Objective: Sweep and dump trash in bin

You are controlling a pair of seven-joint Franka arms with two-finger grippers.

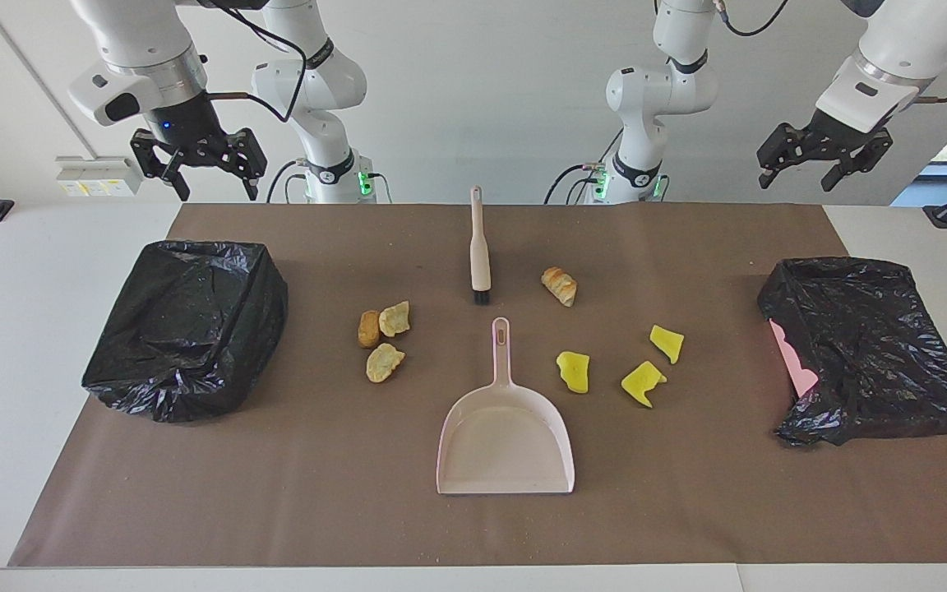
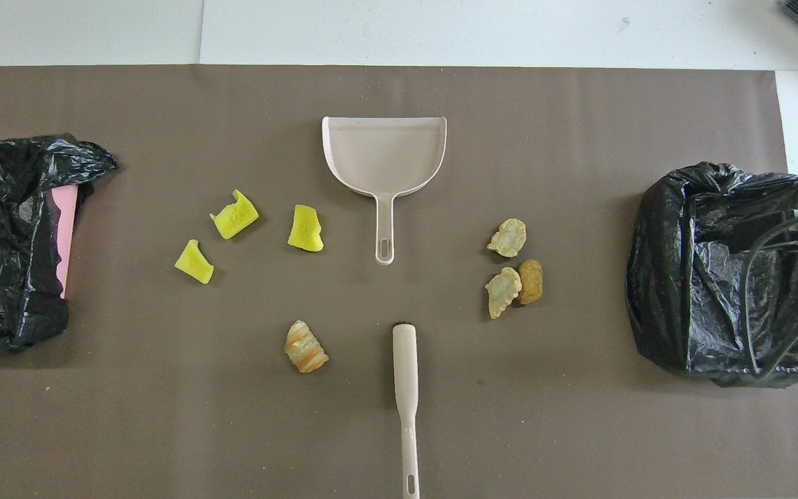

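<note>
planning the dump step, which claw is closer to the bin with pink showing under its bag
Left. The left claw hangs above the table edge at that bin's end; the right claw hangs at the opposite end.

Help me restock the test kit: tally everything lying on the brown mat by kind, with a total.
Yellow foam scraps: 3
Golden-brown bread lumps: 4
Dustpan: 1
Brush: 1
Black-bagged bins: 2
Total: 11

Matt brown paper mat (image 1: 276, 493), glossy crinkled black plastic bags (image 1: 186, 329), smooth pale plastic dustpan (image 1: 506, 444)
</note>
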